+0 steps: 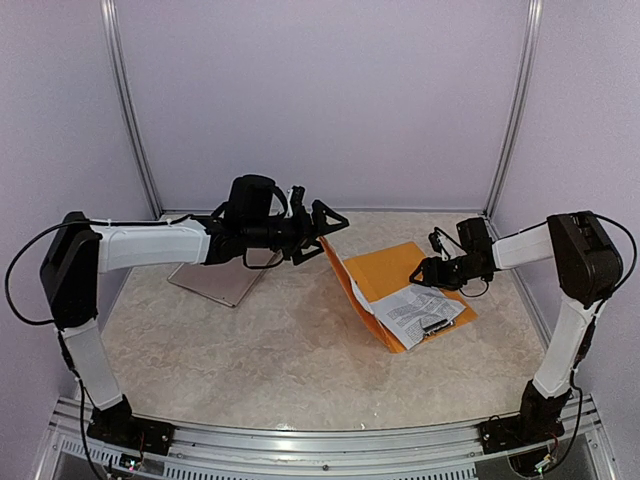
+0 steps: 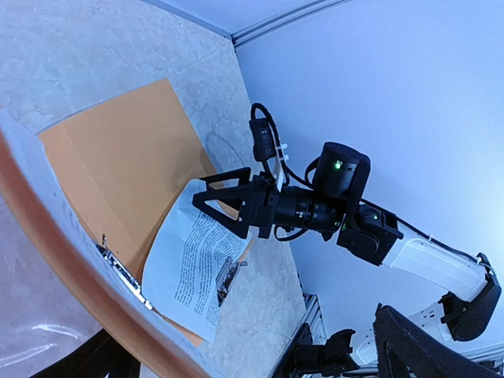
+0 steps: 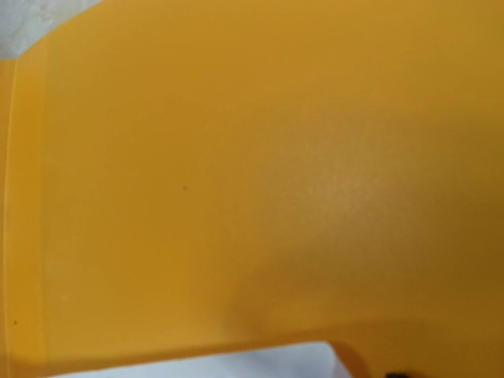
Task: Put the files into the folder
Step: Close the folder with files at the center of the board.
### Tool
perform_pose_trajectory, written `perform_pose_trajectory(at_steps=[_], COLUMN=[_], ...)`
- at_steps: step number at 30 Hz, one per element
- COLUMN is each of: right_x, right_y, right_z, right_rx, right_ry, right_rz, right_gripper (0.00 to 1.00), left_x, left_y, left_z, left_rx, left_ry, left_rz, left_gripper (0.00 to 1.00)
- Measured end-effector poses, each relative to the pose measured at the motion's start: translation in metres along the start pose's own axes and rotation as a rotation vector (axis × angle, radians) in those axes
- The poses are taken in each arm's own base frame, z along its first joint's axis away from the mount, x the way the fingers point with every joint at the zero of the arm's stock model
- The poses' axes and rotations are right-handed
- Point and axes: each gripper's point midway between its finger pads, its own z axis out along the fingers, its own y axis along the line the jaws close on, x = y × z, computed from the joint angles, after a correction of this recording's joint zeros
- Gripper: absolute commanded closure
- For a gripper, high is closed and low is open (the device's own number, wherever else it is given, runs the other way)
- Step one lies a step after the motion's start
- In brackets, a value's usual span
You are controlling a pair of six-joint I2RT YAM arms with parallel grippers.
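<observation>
The orange folder (image 1: 395, 268) lies open right of the table's middle, and its left cover (image 1: 345, 280) stands raised. In the left wrist view that cover's edge (image 2: 55, 236) curves across the foreground. The files (image 1: 420, 312), white sheets with black text, rest on the folder's near part beside a metal clip (image 2: 227, 277). My left gripper (image 1: 322, 230) is open at the top corner of the raised cover, with both dark fingers (image 2: 425, 346) showing. My right gripper (image 1: 425, 272) hovers open just above the folder's inside at the files' far edge. The right wrist view is filled with orange folder (image 3: 236, 157) and a strip of white paper (image 3: 197, 368).
A flat grey board (image 1: 225, 280) lies on the table under the left arm. Metal frame posts (image 1: 130, 110) and pale walls enclose the marbled table (image 1: 250, 350). The aluminium rail (image 1: 320, 440) with the arm bases runs along the near edge.
</observation>
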Motion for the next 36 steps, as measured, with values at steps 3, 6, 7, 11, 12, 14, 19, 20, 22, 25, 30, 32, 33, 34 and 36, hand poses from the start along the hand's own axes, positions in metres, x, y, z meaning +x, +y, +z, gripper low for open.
perform_pose_trajectory(at_steps=[3,6,7,11,12,14,19,20,22,25,30,32,33,34,36], right_x=[0.0,0.0,0.0,-0.001,-0.002,-0.002,-0.01,-0.015,-0.029,-0.051,-0.068,-0.069,-0.07,-0.071,-0.075], right_y=[0.0,0.001,0.001,0.002,0.002,0.001,-0.013,-0.016,-0.022,-0.027,-0.049,-0.063,-0.071,-0.079,-0.086], right_z=[0.0,0.0,0.0,0.0,-0.001,-0.003,-0.014,-0.018,-0.026,-0.041,-0.067,-0.078,-0.085,-0.092,-0.106], right_rx=[-0.001,-0.002,-0.003,-0.004,-0.002,0.013,0.095,0.117,0.159,0.217,0.332,0.379,0.405,0.43,0.466], right_ry=[-0.002,-0.004,-0.004,-0.006,-0.005,0.001,0.019,0.014,-0.01,-0.056,-0.101,-0.109,-0.114,-0.12,-0.139], right_rz=[-0.001,-0.002,-0.002,-0.001,0.0,0.007,0.033,0.034,0.029,0.012,0.017,0.035,0.046,0.058,0.07], right_gripper=[0.28,0.25,0.25,0.21,0.19,0.17,0.13,0.13,0.12,0.11,0.1,0.1,0.1,0.1,0.1], left_x=[-0.002,-0.004,-0.005,-0.008,-0.009,-0.01,-0.011,-0.012,-0.011,-0.01,-0.004,-0.002,-0.001,0.001,0.003], left_y=[-0.002,-0.008,-0.011,-0.025,-0.028,-0.033,-0.031,-0.03,-0.029,-0.025,-0.011,-0.005,-0.002,0.001,0.004], left_z=[0.024,0.052,0.061,0.088,0.094,0.105,0.124,0.126,0.13,0.134,0.143,0.148,0.15,0.153,0.159], left_rx=[0.009,0.036,0.045,0.081,0.086,0.096,0.107,0.108,0.11,0.106,0.086,0.077,0.073,0.069,0.065], left_ry=[0.04,0.082,0.094,0.128,0.134,0.144,0.16,0.16,0.161,0.164,0.178,0.185,0.188,0.193,0.2], left_rz=[0.008,0.017,0.022,0.047,0.053,0.062,0.072,0.075,0.079,0.079,0.07,0.069,0.069,0.068,0.07], left_gripper=[0.02,0.02,0.02,0.02,0.02,0.02,0.02,0.02,0.02,0.01,0.01,0.01,0.01,0.01,0.01])
